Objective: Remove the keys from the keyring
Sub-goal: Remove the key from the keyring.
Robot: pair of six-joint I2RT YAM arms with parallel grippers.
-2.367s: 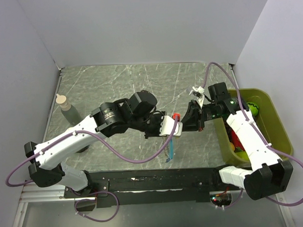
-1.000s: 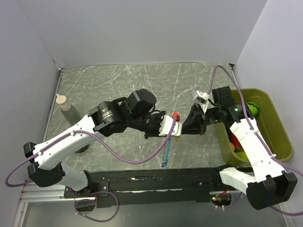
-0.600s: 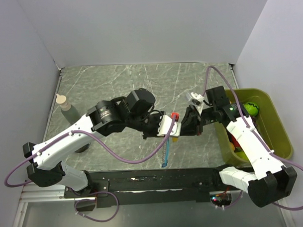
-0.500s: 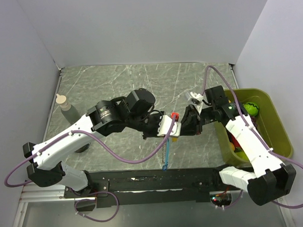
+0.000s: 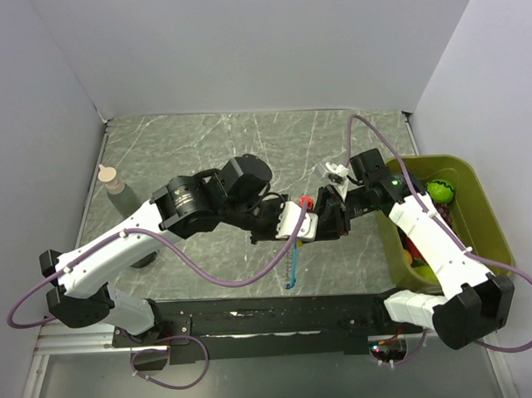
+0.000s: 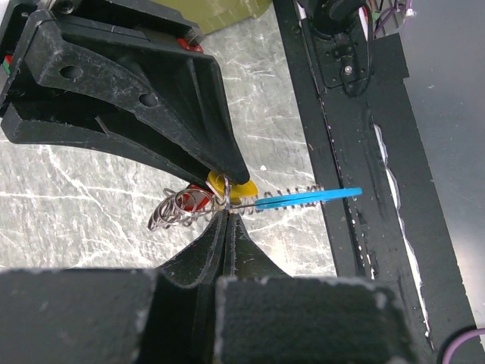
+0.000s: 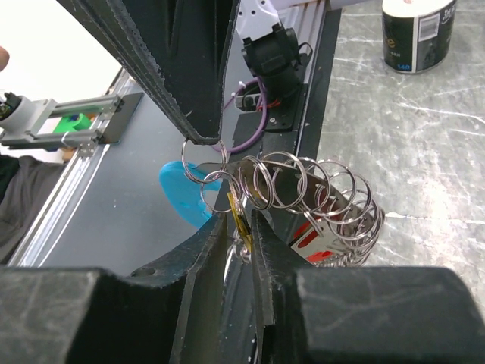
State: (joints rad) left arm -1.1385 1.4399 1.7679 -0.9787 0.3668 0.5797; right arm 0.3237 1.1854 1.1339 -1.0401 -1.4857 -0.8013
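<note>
The keyring (image 6: 176,209) is a bunch of silvery linked rings hanging between my two grippers above the table; it also shows in the right wrist view (image 7: 303,186). My left gripper (image 6: 226,215) is shut on one ring; in the top view (image 5: 298,224) it meets my right gripper (image 5: 319,221). My right gripper (image 7: 241,221) is slightly open around the thin orange-yellow key (image 7: 239,212), which is also in the left wrist view (image 6: 231,188). The red key (image 7: 318,231) hangs among the rings. The blue key (image 7: 178,193) is behind. The light-blue strip (image 5: 292,266) dangles below.
An olive-green bin (image 5: 487,235) with a green ball and other items stands at the right, next to my right arm. A bottle (image 5: 117,191) stands at the left. A black rail (image 5: 279,316) runs along the near table edge. A white container with a black label (image 7: 413,34) stands beyond.
My right gripper has shifted and turned a little at the keyring. The light-blue strip still hangs under the rings. The left gripper has stayed put.
</note>
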